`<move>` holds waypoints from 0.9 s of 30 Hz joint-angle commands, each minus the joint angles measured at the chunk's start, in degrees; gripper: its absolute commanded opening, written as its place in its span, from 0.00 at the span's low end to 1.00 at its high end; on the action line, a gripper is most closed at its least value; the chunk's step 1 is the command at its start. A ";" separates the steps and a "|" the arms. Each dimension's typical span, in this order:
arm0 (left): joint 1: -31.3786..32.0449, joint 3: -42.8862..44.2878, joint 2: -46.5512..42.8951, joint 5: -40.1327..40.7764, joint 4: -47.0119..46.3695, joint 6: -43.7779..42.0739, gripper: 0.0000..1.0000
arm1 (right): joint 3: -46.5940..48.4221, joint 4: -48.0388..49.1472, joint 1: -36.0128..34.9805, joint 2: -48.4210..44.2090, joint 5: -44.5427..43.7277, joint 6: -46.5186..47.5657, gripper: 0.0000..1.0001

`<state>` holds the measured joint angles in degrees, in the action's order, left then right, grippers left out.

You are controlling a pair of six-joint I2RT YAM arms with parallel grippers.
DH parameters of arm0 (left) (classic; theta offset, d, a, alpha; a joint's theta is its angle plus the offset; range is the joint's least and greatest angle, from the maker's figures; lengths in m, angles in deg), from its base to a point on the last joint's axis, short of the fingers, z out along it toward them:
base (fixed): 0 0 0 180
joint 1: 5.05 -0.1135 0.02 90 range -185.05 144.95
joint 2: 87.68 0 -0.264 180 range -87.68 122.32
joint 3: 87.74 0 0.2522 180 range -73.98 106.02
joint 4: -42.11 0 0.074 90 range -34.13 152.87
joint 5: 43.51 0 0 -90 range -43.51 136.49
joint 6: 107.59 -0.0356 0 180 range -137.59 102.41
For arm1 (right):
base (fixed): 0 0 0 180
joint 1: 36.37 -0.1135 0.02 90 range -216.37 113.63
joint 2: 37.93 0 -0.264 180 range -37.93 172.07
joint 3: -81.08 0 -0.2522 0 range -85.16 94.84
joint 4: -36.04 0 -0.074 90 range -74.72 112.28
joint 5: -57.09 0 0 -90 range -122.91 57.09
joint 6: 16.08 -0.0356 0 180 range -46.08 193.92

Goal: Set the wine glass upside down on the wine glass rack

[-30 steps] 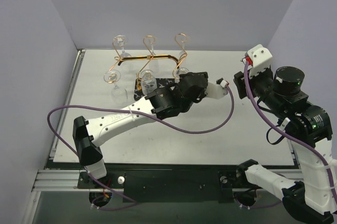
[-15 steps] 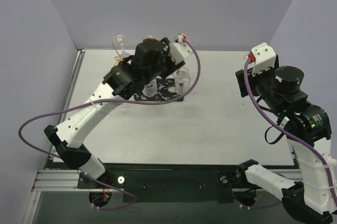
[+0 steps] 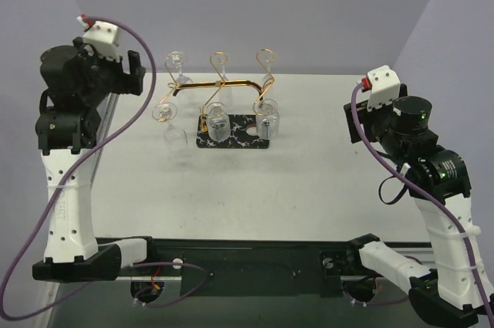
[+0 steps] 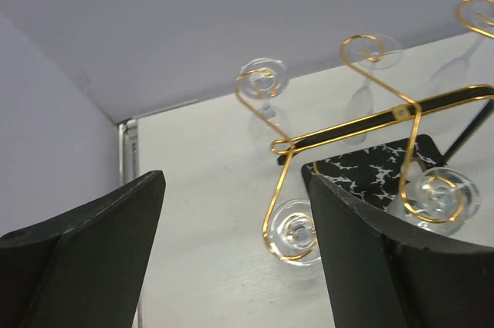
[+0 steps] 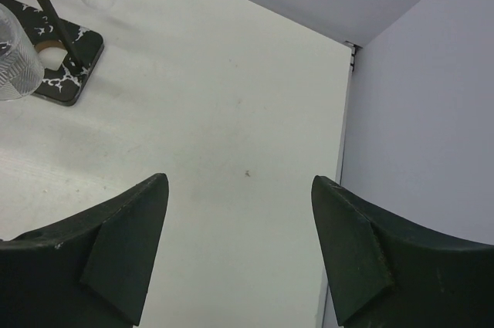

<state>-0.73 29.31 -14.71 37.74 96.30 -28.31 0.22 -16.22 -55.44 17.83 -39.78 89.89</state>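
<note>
The wine glass rack [image 3: 231,83] is copper-gold wire on a black veined base [image 3: 245,138] at the middle back of the table. Several clear wine glasses hang upside down from its loops, among them one at the right front [image 3: 267,117], one at the middle [image 3: 217,123] and one at the left front [image 3: 173,133]. My left gripper [image 3: 137,73] is raised at the far left, well clear of the rack, open and empty. In the left wrist view the gripper [image 4: 235,181] looks across at the rack with several glass feet [image 4: 297,231] seated in its loops. My right gripper [image 3: 353,123] hovers open at the right, holding nothing.
Grey walls close the table on the left, back and right. In the right wrist view, the gripper [image 5: 239,181] is over bare white table near the right wall [image 5: 417,112], with the base corner [image 5: 65,73] at far left.
My left arm has pulled back from over the rack to the far left and risen, its jaws opening wider. The right gripper has opened a little and barely moved.
</note>
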 commanded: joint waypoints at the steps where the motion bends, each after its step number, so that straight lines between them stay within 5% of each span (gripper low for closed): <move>1: -13.51 -4.92 -3.18 -12.32 -3.59 6.84 0.87 | -0.04 3.87 1.40 -0.31 -1.47 -2.96 0.70; 27: -16.80 -7.48 -4.68 -11.37 -4.92 7.73 0.87 | 0.40 4.84 1.76 -0.31 -1.74 -4.28 0.70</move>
<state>-17.39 21.29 -18.47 27.72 94.59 -21.03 0.11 -13.86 -54.02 17.81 -40.22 86.24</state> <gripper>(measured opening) 0.868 0.701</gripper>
